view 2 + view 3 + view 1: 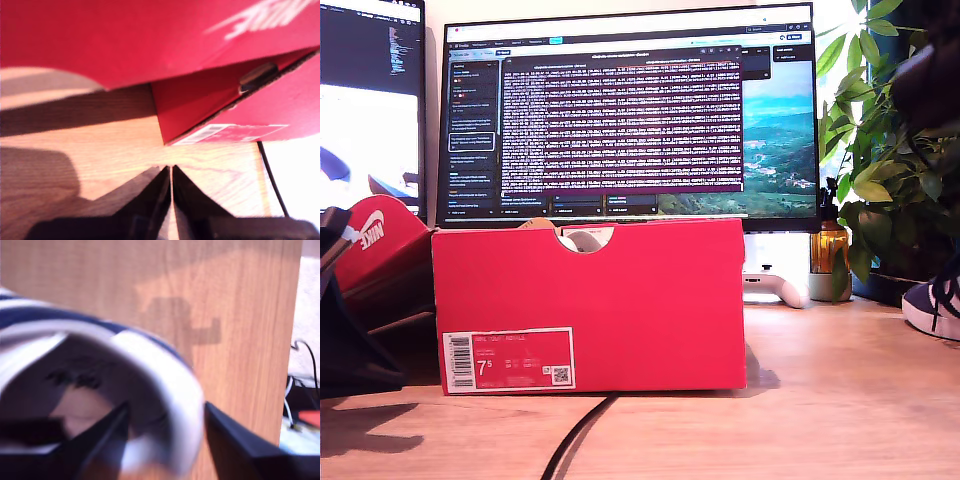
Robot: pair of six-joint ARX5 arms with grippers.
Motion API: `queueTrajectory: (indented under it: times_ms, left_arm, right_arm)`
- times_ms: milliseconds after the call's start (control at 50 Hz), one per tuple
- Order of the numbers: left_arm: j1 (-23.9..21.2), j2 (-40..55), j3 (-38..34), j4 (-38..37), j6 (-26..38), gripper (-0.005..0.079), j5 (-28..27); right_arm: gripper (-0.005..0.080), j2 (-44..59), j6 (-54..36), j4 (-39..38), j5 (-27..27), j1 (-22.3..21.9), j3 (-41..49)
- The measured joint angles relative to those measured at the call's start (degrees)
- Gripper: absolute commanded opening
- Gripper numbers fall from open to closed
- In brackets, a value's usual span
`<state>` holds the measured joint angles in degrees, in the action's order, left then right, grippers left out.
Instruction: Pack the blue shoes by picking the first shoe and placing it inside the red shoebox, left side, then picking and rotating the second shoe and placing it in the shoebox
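The red shoebox (pixel 620 300) stands open mid-table with its size label facing the exterior camera. Its red lid (pixel 375 245) leans at the exterior view's left. A pale rounded shape (pixel 585 240) shows through the box's notch; I cannot tell what it is. One blue shoe (pixel 932 305) sits at the exterior view's right edge. My second gripper (pixel 165 410) is shut on that blue shoe (pixel 165 375), one finger inside the white-lined collar and one outside. My first gripper (pixel 170 170) is shut and holds nothing, low over the wood near the shoebox (pixel 200 107) corner.
Two monitors (pixel 630 110) stand behind the box. A leafy plant (pixel 880 150), an amber bottle (pixel 830 250) and a white game controller (pixel 775 288) are at the exterior view's back right. A black cable (pixel 580 430) runs across the table in front of the box. The dark first arm (pixel 345 340) sits beside the lid.
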<state>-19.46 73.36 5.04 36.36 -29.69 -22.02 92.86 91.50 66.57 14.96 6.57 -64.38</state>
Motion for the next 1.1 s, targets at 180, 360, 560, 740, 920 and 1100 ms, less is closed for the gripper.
queueTrajectory:
  times_ms: [180,360,560,740,920,1100]
  left_arm:
    - [0.0,0.02,0.0,0.0,0.0,-0.002,0.0]
    - [0.0,0.0,0.0,0.0,0.0,-0.002,0.0]
    - [0.0,0.0,0.0,0.0,0.0,-0.002,0.0]
    - [0.0,0.0,0.0,0.0,0.0,-0.002,0.0]
    - [0.0,0.0,0.0,0.0,0.0,-0.002,0.0]
    - [0.0,0.0,0.0,0.0,0.0,-0.002,0.0]
  right_arm:
    - [-0.0013,0.0,1.42,-0.22,-2.6,-2.16,3.15]
    - [-0.0013,0.0,-5.35,0.02,-1.4,-1.99,3.5]
    - [-0.0013,0.0,-20.87,-2.08,1.53,-1.99,3.34]
    - [-0.0013,0.5,-33.64,-2.05,7.32,-1.62,1.14]
    - [-0.0013,0.92,-53.46,-2.67,8.0,-1.99,-6.58]
    - [-0.0013,0.92,-66.62,-1.92,8.04,-1.99,-13.11]
